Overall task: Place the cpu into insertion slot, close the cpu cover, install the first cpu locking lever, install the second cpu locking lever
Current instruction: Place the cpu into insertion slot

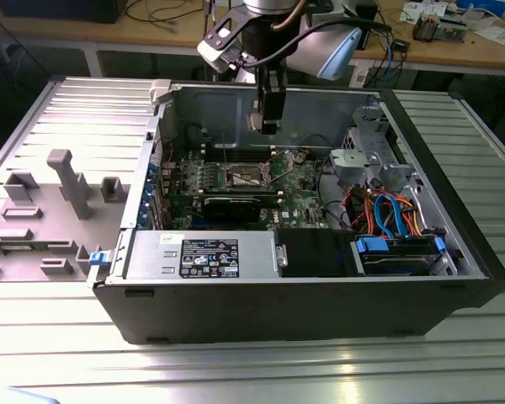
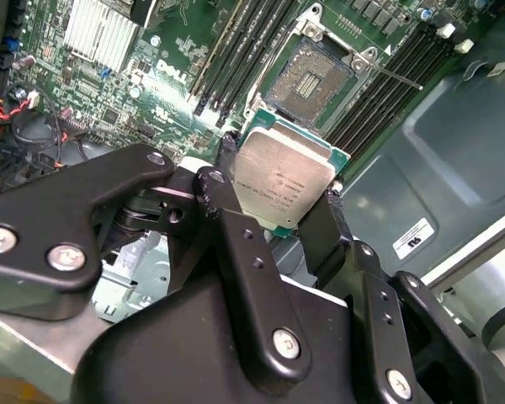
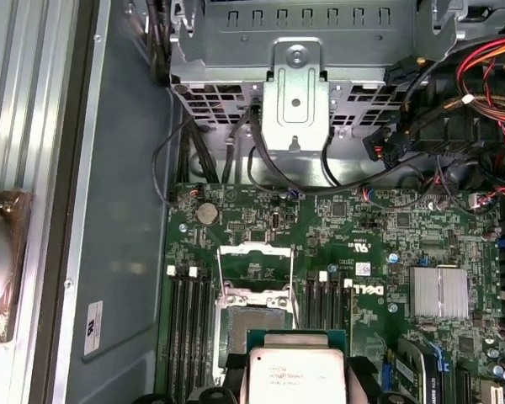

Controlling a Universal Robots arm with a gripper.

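holding the cpu (image 2: 282, 181) clamped in the gripper (image 2: 278, 198) near the open insertion slot (image 2: 316, 80). level approach and matched corners matter here.

cpu (image 2: 282, 181) in gripper (image 2: 278, 202), above board (image 1: 299, 198), near slot (image 2: 316, 80) | slot on board, memory slots (image 2: 240, 46) either side | board in case (image 1: 320, 311) | drive cage (image 1: 366, 164) at exterior view's right of board

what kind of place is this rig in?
Likely a robotics lab or workshop: an open computer case sits on a ribbed aluminium table, with a cluttered wooden workbench behind.
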